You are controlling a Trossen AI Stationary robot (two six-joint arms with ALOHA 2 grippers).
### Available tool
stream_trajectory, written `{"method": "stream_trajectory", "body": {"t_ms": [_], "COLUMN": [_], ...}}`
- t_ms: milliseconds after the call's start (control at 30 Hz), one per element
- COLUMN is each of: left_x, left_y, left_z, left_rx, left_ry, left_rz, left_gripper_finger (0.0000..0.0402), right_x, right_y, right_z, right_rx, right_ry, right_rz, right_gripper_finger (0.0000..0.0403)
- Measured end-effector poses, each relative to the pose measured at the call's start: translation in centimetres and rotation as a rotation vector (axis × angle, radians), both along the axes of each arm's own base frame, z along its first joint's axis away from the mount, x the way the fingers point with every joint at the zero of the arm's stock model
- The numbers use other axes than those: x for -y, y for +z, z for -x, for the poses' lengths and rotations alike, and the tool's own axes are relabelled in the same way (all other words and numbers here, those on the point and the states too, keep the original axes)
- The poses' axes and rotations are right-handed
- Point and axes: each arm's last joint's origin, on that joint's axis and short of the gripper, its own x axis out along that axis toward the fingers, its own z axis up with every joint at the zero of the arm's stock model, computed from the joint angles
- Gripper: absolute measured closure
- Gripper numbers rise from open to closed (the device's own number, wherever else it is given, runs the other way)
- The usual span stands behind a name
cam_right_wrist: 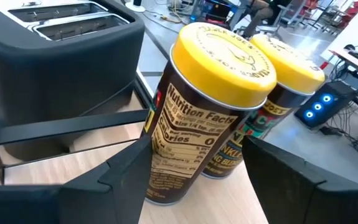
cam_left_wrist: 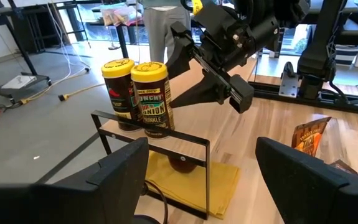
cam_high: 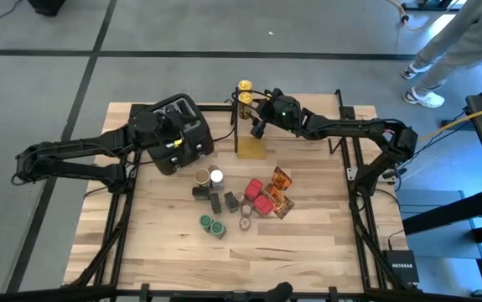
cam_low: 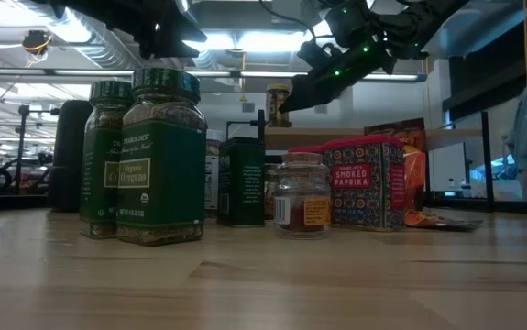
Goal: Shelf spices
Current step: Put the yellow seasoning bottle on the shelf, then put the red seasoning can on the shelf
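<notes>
Right wrist view is showing the right hand (cam_right_wrist: 185,180) spread either side of a yellow-lidded jar (cam_right_wrist: 197,112) standing on the shelf (cam_high: 251,148), upper middle of the high view, beside a second jar (cam_right_wrist: 278,93), apparently being parked together. Left hand (cam_high: 173,138), spread, is hovering over the toaster (cam_high: 192,134); remaining spices (cam_high: 241,197) are waiting mid-tabletop (cam_high: 324,243).

Four views. The high view looks straight down over the table (cam_high: 165,252). The low view looks level from tabletop height, green jars (cam_low: 144,156) close to the lens. The left wrist view looks from farther back toward the right gripper (cam_left_wrist: 185,74) beside two yellow-lidded jars (cam_left_wrist: 138,96). The right wrist view sees those jars up close between its own fingers (cam_right_wrist: 129,171).
</notes>
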Motion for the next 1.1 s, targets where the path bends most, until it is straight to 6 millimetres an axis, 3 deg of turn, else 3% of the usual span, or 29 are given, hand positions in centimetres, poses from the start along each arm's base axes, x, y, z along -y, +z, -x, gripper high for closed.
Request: {"method": "stream_trajectory", "body": {"t_ms": [300,433,700,900,1100], "left_x": [0.0,0.0,0.0,0.0,0.0], "left_y": [0.0,-0.1,-0.1,-0.1,0.0], "left_z": [0.0,0.0,0.0,0.0,0.0], "left_rx": [-0.002,-0.006,-0.005,-0.005,0.0], "left_ry": [0.0,0.0,0.001,0.001,0.001], "left_rz": [0.001,0.002,0.01,0.011,0.008], "left_gripper_finger": [0.0112,0.0112,0.0112,0.0112,0.0112], "right_x": [-0.2,-1.6,-6.8,-11.9,-15.6], "right_y": [0.0,1.5,5.0,4.6,3.3], "right_z": [0.2,1.4,4.2,4.0,3.1], "right_rx": [-0.028,-0.069,-0.068,-0.142,-0.223], "right_ry": [0.005,0.026,0.209,0.525,0.642], "right_rz": [-0.009,-0.025,-0.163,-0.305,-0.313], "right_gripper_finger": [0.015,0.015,0.015,0.015,0.015]}}
